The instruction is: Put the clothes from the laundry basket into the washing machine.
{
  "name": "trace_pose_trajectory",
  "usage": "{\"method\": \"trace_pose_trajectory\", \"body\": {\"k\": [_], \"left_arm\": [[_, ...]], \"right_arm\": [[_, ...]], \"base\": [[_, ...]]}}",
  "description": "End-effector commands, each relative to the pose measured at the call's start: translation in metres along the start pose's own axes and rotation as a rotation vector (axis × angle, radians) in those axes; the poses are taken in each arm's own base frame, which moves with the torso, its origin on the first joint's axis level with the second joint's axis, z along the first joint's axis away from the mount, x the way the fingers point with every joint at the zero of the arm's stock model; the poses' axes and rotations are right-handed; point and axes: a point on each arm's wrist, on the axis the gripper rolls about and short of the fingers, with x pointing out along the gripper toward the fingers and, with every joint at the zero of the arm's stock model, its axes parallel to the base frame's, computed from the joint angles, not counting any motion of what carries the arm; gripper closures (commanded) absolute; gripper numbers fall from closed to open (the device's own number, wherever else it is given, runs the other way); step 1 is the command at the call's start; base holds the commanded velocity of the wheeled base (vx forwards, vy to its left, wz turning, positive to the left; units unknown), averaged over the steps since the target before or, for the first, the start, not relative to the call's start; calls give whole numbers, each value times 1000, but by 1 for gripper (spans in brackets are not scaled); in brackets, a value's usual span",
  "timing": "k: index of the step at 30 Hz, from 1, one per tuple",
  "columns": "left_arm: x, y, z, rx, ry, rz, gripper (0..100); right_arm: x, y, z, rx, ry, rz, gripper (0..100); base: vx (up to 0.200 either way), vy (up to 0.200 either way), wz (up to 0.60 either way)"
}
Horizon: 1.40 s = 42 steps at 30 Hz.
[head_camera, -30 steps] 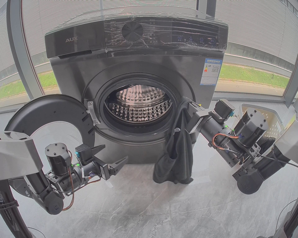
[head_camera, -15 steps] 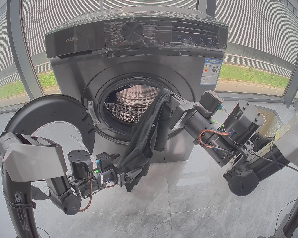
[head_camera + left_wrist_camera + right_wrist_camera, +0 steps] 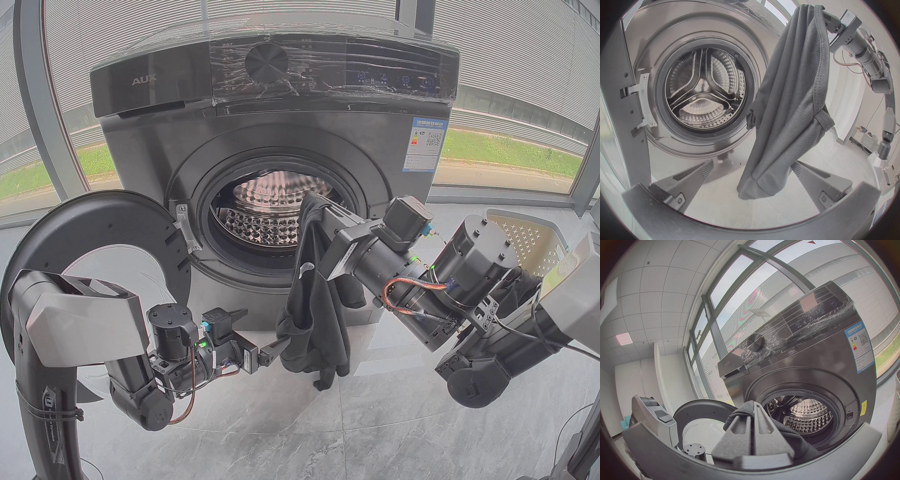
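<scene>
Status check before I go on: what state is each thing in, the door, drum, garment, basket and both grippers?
door: open wide.
drum: no clothes visible inside.
dark garment: hanging from the right gripper, outside the drum.
right gripper: shut on the dark garment.
left gripper: open, fingers either side of the dark garment's lower part.
laundry basket: upright; dark clothing inside, partly hidden by the arm.

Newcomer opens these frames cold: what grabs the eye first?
A dark grey mesh garment hangs from the shut right end effector, just in front of the open mouth of the dark grey front-loading washing machine. The left end effector sits open, low at the garment's hem.
</scene>
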Motion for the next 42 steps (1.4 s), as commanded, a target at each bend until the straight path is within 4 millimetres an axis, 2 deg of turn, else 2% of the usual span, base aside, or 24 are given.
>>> {"method": "trace_pose_trajectory", "body": {"k": [1, 17, 28, 31, 32, 37, 42], "left_arm": [[5, -1, -6, 0, 9, -5, 0], [31, -4, -22, 4, 6, -21, 0], [69, 19, -32, -1, -71, 107, 0], [77, 23, -40, 5, -73, 121, 0], [77, 23, -41, 5, -73, 121, 100], [77, 23, -36, 1, -84, 118, 100], [63, 18, -24, 2, -78, 104, 100]], "right_arm": [[0, 3, -4, 2, 8, 7, 100], [-2, 11, -11, -9, 13, 30, 100], [-4, 18, -13, -2, 21, 49, 100], [-4, 22, -13, 1, 23, 57, 100], [-4, 22, -13, 1, 23, 57, 100], [-1, 7, -14, -15, 21, 19, 100], [7, -25, -16, -45, 10, -52, 100]], "base": [[0, 0, 0], [0, 0, 0], [0, 0, 0], [0, 0, 0], [0, 0, 0], [0, 0, 0], [0, 0, 0]]}}
